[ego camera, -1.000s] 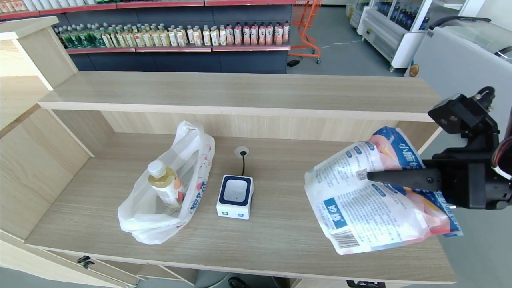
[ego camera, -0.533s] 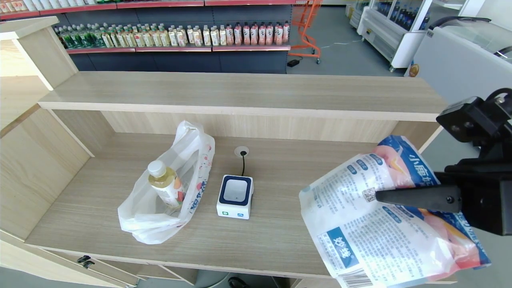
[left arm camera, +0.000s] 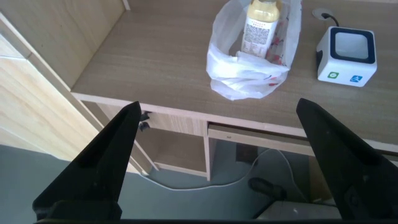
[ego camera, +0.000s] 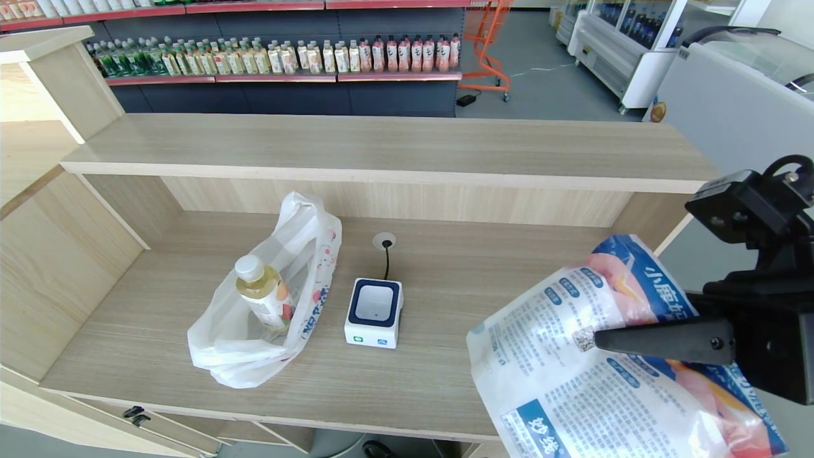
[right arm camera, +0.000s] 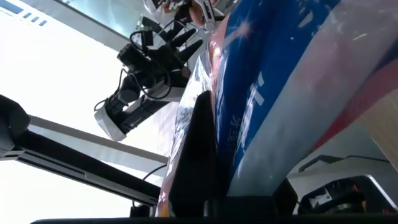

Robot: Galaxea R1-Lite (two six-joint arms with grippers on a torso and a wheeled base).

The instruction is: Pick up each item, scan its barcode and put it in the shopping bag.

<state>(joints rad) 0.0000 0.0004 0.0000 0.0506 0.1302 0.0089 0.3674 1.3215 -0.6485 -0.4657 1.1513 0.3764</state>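
A shop's checkout counter.
Behind the counter stand shelves of bottled drinks; past its right end, glass-fronted coolers; on it, a barcode scanner.

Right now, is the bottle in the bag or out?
In. The bottle sits inside the shopping bag, with white plastic rising around it.

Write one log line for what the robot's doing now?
right end effector: shut on snack bag, held right of scanner | left end effector: open | bottle: in shopping bag
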